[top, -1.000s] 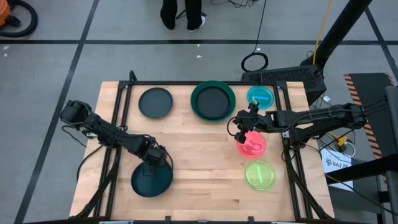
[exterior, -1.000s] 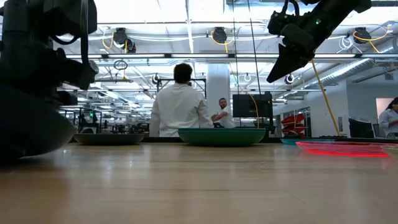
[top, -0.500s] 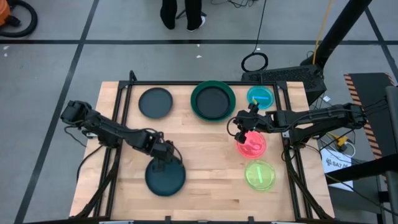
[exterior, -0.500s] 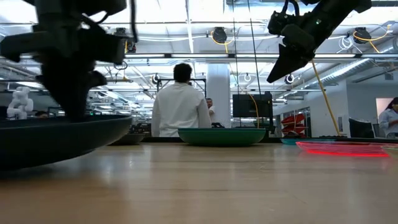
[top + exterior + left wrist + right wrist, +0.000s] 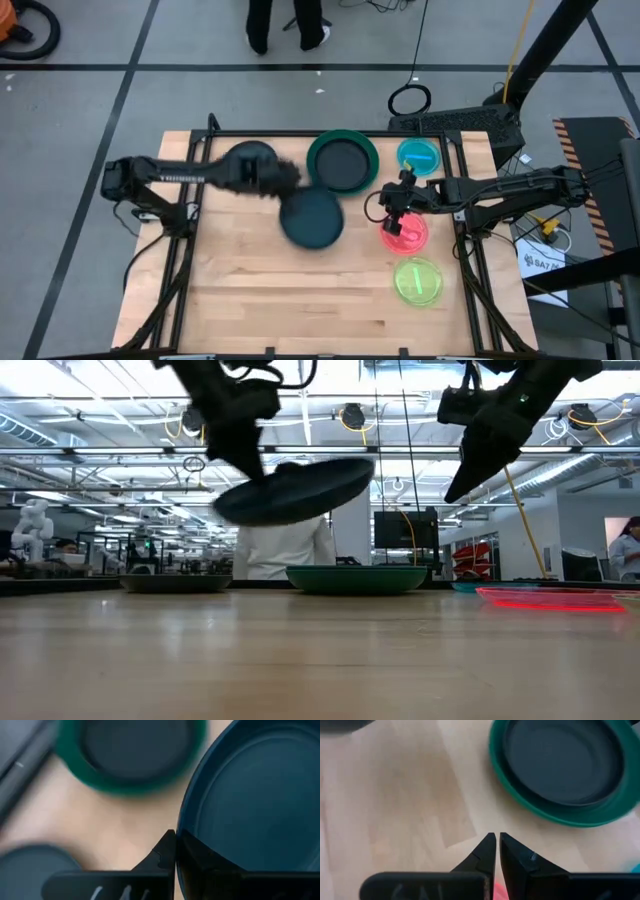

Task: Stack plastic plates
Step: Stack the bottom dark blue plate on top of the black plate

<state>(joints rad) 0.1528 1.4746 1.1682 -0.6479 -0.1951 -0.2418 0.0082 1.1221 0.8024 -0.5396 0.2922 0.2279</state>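
Left gripper (image 5: 285,181), clamped on a dark teal plate (image 5: 312,217), holds it airborne at frame centre; right gripper (image 5: 396,204) fingers together.

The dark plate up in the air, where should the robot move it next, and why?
Probably a little farther over the green plate, then down. The left tool holds the dark plate tilted above the table, beside that green plate, which already holds another dark one.

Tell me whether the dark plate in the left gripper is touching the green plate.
Apart. The low view shows the dark plate, held tilted by the left gripper, hanging in the air with clear space between it and the green plate on the table.
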